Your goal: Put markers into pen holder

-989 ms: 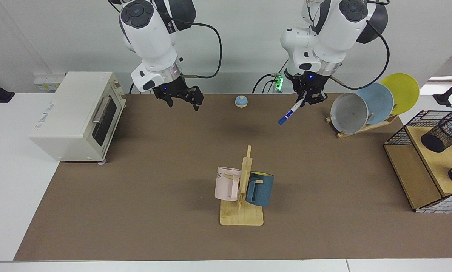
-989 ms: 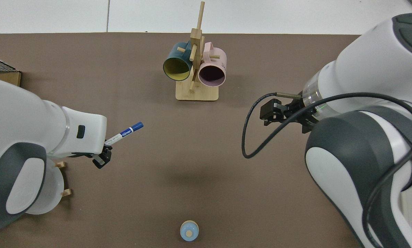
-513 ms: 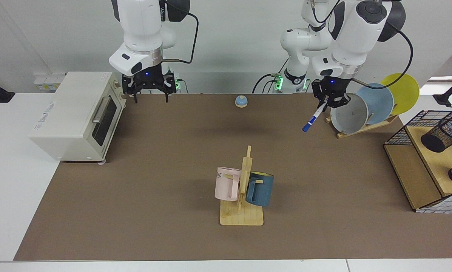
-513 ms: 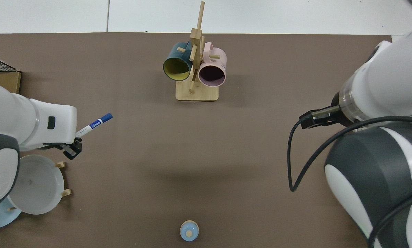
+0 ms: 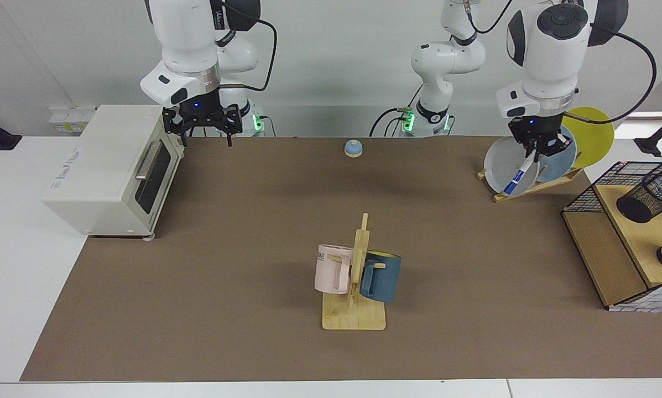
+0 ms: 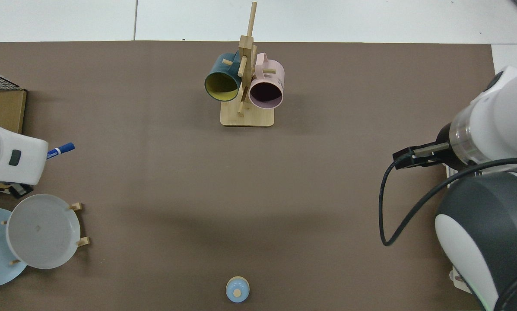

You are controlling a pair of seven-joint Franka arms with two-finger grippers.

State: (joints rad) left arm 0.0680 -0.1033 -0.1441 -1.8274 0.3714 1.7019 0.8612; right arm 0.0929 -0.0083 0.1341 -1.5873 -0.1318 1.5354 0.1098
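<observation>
The marker is held in the left end effector, which is closed on the white barrel at its upper end, so that the marker hangs tilted below it with the blue cap lowest. Directly behind this end effector, in the facing view, a rack of plates is seen, the marker's cap lying in front of the grey plate. The pen holder is found well apart from the left end effector, toward the wire basket at the bench edge, where it stands tilted on a wooden shelf. In the top view only the marker's blue cap shows beyond the arm's white housing. The right end effector is held with its fingers spread wide, empty, just beside the toaster oven and above the bench.
</observation>
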